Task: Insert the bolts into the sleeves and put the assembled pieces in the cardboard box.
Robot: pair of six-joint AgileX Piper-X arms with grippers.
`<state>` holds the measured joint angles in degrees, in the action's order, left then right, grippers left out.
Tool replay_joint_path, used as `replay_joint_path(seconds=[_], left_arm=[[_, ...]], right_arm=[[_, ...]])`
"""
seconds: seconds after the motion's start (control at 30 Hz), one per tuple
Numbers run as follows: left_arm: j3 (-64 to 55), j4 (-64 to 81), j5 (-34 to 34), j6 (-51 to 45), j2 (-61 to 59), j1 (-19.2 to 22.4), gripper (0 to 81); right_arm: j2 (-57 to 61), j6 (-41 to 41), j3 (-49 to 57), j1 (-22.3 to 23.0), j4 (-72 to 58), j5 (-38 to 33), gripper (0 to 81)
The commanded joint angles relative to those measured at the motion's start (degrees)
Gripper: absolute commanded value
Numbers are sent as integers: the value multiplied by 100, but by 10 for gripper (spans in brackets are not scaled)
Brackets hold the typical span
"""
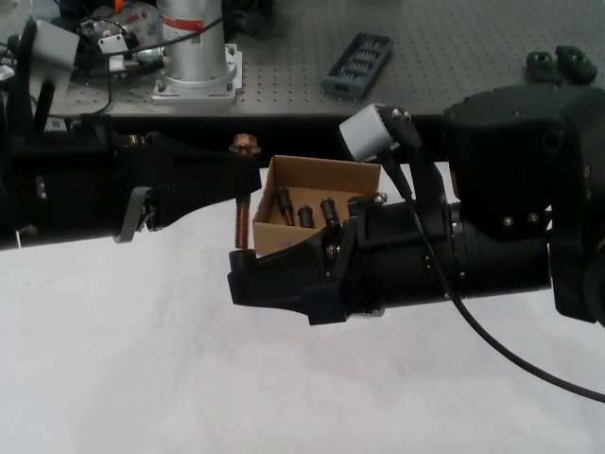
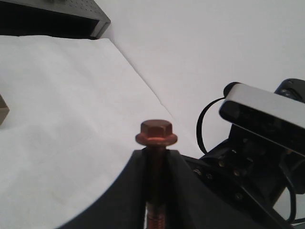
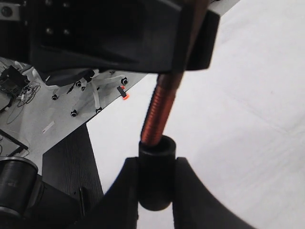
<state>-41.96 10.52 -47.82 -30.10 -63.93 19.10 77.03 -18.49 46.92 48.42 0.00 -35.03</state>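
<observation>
A wide white sheet (image 1: 189, 378) covers the bench, with bare open room across its whole near side. Its far edge meets a dark strip in front of a grey perforated metal table (image 1: 454, 66).

The black left gripper (image 1: 248, 182) reaches in from the left, above the sheet's far part. Its fingers are pinched on the shank of a copper-coloured threaded bolt (image 2: 156, 134). The bolt stands upright with its hex flange head just above the fingertips.

The black right gripper (image 3: 156, 168) comes from the right, lower down. It is clamped around a black cylindrical sleeve (image 3: 156, 160), which is held upright with its open mouth up. The bolt's threaded lower end meets that mouth.

A brown cardboard box (image 1: 321, 173) sits open-topped near the sheet's far edge, just behind the right gripper and just beside the bolt. Several dark assembled pieces (image 1: 305, 214) lie inside it.
</observation>
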Motion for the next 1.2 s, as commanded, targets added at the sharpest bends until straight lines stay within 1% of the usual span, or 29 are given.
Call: replay_joint_path(seconds=[0.0, 0.17, 0.3, 0.43, 0.6, 0.8, 0.9, 1.03, 1.17], left_arm=[[-62, 119, -6, 96, 53, 24, 6], [-62, 119, -6, 96, 53, 24, 6], [-62, 119, -6, 96, 53, 24, 6], [-62, 119, -6, 96, 53, 24, 6], [-62, 119, -6, 96, 53, 24, 6], [-62, 104, -70, 56, 53, 24, 6], [-62, -57, -212, 78, 53, 86, 6], [-62, -289, -214, 308, 53, 295, 6], [-62, -350, -192, 382, 53, 302, 6]], right_arm=[[0, -42, 79, -40, -82, -29, 19], [0, -123, 79, -40, -121, -29, 19], [0, -245, 79, -40, -283, 109, 19], [0, -468, 79, -117, -495, 107, 19], [0, -592, 79, -261, -617, 107, 19], [0, -742, 79, -328, -815, 107, 19], [0, -742, 79, -325, -815, 96, 19], [0, -731, 79, -325, -815, 38, 19], [0, -731, 79, -325, -815, 37, 19]])
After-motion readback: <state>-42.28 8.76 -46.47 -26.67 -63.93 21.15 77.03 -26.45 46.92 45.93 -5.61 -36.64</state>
